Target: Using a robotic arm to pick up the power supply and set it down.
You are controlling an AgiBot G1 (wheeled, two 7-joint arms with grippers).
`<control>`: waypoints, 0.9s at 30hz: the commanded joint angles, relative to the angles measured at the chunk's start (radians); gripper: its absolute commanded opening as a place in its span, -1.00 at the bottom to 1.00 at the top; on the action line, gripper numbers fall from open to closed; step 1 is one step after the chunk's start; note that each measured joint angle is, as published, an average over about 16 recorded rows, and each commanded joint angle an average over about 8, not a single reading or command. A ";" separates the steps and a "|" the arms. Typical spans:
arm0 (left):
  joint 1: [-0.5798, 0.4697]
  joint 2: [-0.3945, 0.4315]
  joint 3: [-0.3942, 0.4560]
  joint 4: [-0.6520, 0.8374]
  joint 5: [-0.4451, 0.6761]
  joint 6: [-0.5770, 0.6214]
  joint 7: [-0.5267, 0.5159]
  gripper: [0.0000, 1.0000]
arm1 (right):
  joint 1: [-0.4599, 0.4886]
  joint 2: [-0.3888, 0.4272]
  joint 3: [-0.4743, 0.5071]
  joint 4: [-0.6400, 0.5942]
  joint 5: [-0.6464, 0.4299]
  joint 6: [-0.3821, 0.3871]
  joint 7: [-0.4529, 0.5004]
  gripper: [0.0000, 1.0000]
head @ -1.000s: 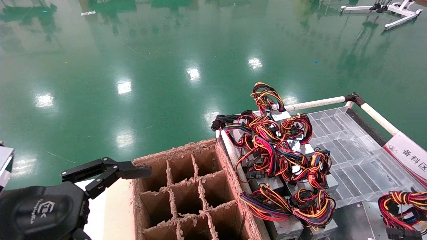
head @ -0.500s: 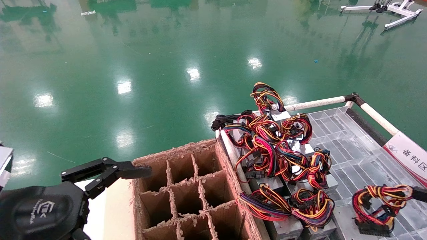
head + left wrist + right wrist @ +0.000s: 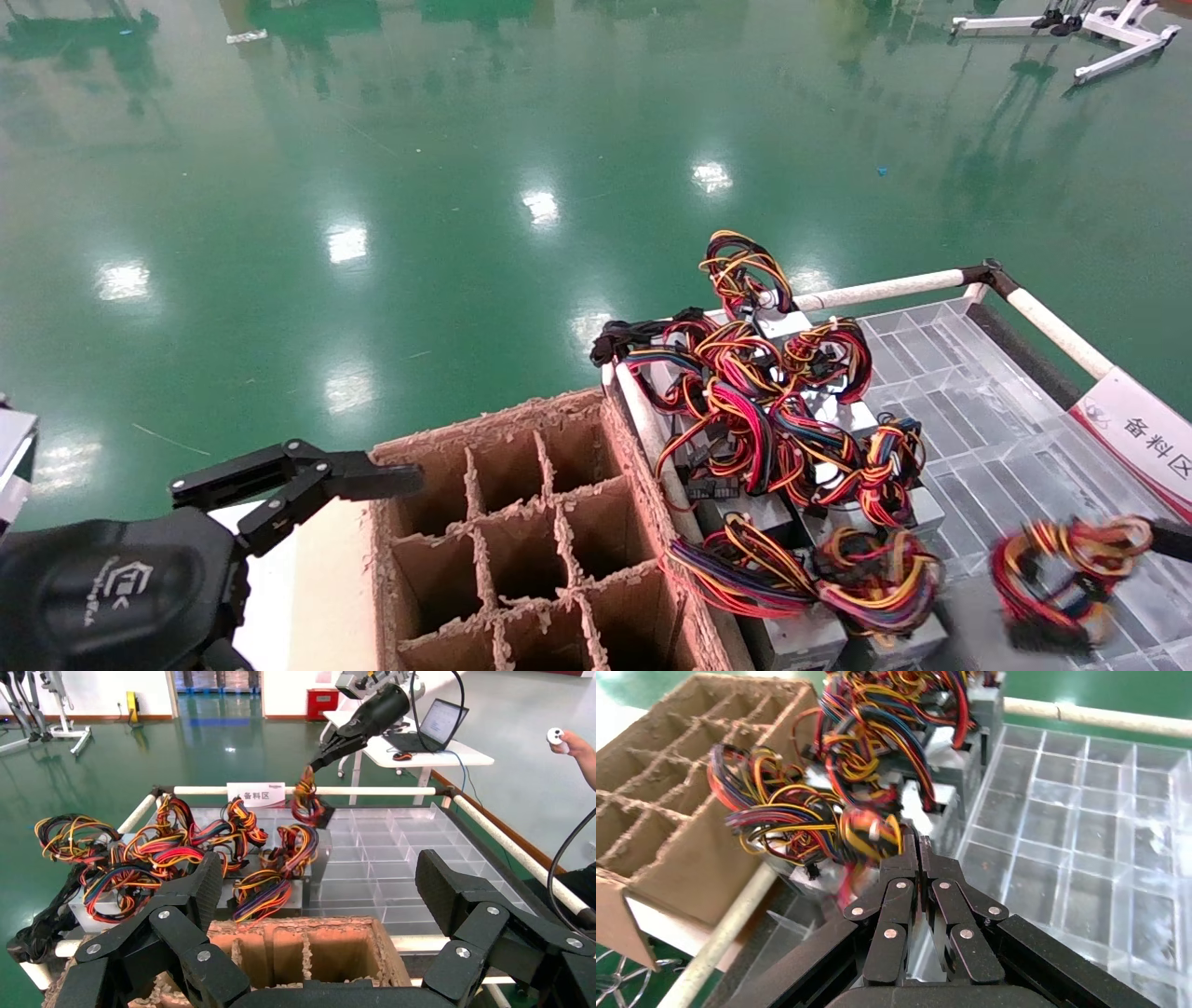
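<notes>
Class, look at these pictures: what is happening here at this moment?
The right gripper is shut on a wire bundle, holding it over the clear tray. More grey power supplies with tangled wires crowd the tray beside a cardboard divider box. The left gripper hangs open by that box.

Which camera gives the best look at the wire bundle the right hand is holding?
The left wrist view: the wire bundle hangs sharp and whole from the right hand, above the clear tray. In the head view the bundle is smeared at the frame edge; in the right wrist view it blurs into other wires.
</notes>
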 commanded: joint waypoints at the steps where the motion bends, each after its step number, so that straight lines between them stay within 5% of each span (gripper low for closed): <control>1: 0.000 0.000 0.000 0.000 0.000 0.000 0.000 1.00 | -0.005 -0.004 0.000 -0.015 0.009 0.001 -0.004 -1.00; 6: 0.000 0.000 0.000 0.000 0.000 0.000 0.000 1.00 | -0.020 -0.032 -0.006 -0.047 0.018 0.002 -0.013 -0.94; 14: 0.000 0.000 0.000 0.000 0.000 0.000 0.000 1.00 | -0.026 -0.068 -0.009 -0.077 0.028 0.004 -0.017 0.95; 27: 0.000 0.000 0.000 0.000 0.000 0.000 0.000 1.00 | -0.024 -0.068 -0.006 -0.062 0.037 0.006 -0.006 1.00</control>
